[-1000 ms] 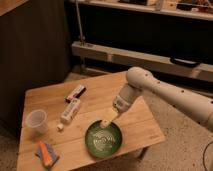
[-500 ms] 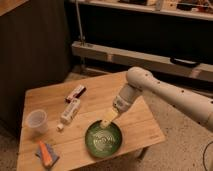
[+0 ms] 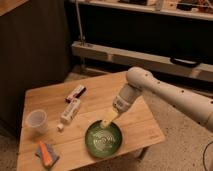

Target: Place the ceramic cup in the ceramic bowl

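Note:
The ceramic cup (image 3: pixel 37 120) is a small pale tumbler standing upright near the left edge of the wooden table (image 3: pixel 140 120). The ceramic bowl (image 3: pixel 103 139) is dark green with a ring pattern and sits near the table's front edge, right of centre. My gripper (image 3: pixel 108 121) hangs from the white arm that comes in from the right. Its pale tip is just over the bowl's far rim, well to the right of the cup. Nothing lies in the bowl.
A white bottle and a red-and-white packet (image 3: pixel 76 93) lie between the cup and the bowl, toward the back. An orange carrot-like object on a blue-grey cloth (image 3: pixel 46 153) lies at the front left corner. Dark shelving stands behind the table.

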Available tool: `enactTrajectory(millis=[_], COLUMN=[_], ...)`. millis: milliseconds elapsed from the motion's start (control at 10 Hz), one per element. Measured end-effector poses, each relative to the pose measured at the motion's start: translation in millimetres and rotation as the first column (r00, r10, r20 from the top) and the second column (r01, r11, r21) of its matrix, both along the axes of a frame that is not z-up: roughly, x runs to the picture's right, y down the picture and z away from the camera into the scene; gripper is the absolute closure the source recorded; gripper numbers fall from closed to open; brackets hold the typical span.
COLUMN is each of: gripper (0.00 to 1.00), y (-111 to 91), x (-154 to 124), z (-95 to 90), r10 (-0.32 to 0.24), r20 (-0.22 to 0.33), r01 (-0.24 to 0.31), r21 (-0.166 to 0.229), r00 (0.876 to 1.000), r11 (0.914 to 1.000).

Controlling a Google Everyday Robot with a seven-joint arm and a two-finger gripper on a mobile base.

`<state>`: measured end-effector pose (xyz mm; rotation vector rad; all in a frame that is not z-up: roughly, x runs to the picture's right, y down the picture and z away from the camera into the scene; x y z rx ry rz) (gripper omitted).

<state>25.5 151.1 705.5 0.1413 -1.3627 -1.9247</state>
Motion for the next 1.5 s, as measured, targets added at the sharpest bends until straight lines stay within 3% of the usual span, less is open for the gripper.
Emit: enactTrajectory(millis=[700,800,900,1100,1300,1500], gripper=[0.20,0.20,0.20,0.20,0.20,0.20], y=[-1.4,-1.1,-7.4,-22.7,-49.1,-67.8], x=[-0.2,-0.6,-9.9,-36.7,-94.9,-147.4], z=[-1.0,-2.2,-8.5,-25.8,-48.6,-57.6], r10=[-0.004,-0.015,-0.043,-0.092,-0.154,-0.204], r20=[-0.004,-0.006,-0.008,-0.005,0.010,0.026], r01=[0.004,0.015,0.043,0.091,0.149,0.191], r21=[0.005,0.013,0.062,0.132,0.213,0.261], r00=[1.000,1.000,0.999,0.996,0.988,0.979], r11=[1.0000,0.9998,0.9971,0.9870,0.9656,0.9464])
